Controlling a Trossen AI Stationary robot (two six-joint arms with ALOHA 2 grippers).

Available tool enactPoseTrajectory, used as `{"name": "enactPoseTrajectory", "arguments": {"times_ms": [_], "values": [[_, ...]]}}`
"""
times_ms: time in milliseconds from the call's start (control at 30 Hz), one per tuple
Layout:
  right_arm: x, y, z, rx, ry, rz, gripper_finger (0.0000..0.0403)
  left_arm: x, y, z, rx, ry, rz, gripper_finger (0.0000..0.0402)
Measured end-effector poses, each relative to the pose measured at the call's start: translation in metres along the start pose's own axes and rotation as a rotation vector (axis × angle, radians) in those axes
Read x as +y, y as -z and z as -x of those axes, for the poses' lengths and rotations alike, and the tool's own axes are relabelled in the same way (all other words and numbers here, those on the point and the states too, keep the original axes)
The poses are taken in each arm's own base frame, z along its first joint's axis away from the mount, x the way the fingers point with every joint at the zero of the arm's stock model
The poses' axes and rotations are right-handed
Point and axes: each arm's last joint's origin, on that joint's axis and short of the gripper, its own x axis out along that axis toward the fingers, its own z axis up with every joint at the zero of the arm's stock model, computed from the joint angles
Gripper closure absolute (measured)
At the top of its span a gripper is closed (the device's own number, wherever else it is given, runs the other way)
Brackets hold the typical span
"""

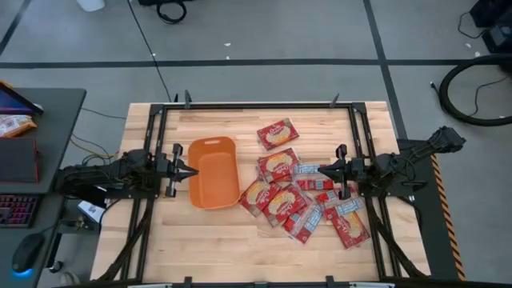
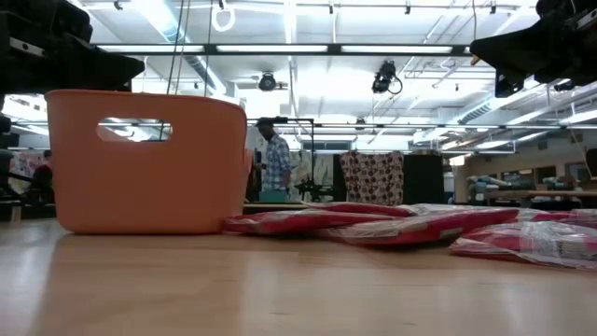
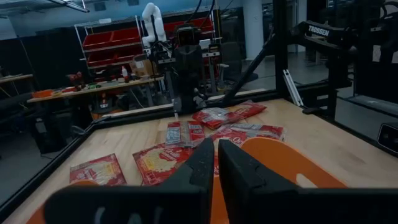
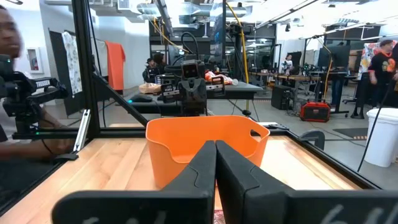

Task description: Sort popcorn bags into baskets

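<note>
Red popcorn bags (image 1: 290,192) lie beside the basket (image 1: 214,171), directly under my clenched, empty right end effector (image 1: 323,170); left end effector (image 1: 194,171) is clenched too.

We read one word for certain: "TROSSEN" in white letters on the dark arm (image 3: 328,31) across the table in the left wrist view. The same kind of white lettering sits on the arm (image 4: 38,87) in the right wrist view, too small to make out. The print on the popcorn bags (image 1: 278,134) cannot be read.
</note>
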Motion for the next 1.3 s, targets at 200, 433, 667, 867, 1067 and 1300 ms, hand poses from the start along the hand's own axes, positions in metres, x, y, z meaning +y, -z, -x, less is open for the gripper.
{"name": "enactPoseTrajectory", "arguments": {"times_ms": [200, 433, 667, 867, 1067, 1300], "values": [[0.0000, 0.0000, 0.0000, 0.000, 0.000, 0.000, 0.0387, 0.0000, 0.0001, 0.0000, 0.000, 0.000, 0.000, 0.0372], [0.0000, 0.0000, 0.0000, 0.000, 0.000, 0.000, 0.0387, 0.0000, 0.0000, 0.0000, 0.000, 0.000, 0.000, 0.0372], [0.0000, 0.0000, 0.0000, 0.000, -0.001, 0.000, 0.0387, 0.0007, -0.0023, 0.0000, -0.022, -0.015, -0.192, 0.0372], [0.0000, 0.0000, 0.0000, 0.000, 0.000, 0.000, 0.0387, 0.0016, -0.0089, 0.0004, -0.085, -0.043, -0.411, 0.0372], [0.0000, 0.0000, 0.0000, 0.000, 0.000, 0.000, 0.0387, 0.0006, -0.0091, 0.0004, -0.095, -0.002, -0.138, 0.0372], [0.0000, 0.0000, 0.0000, 0.000, 0.000, 0.000, 0.0387, 0.0006, -0.0093, 0.0004, -0.095, 0.023, 0.333, 0.0372]]}}
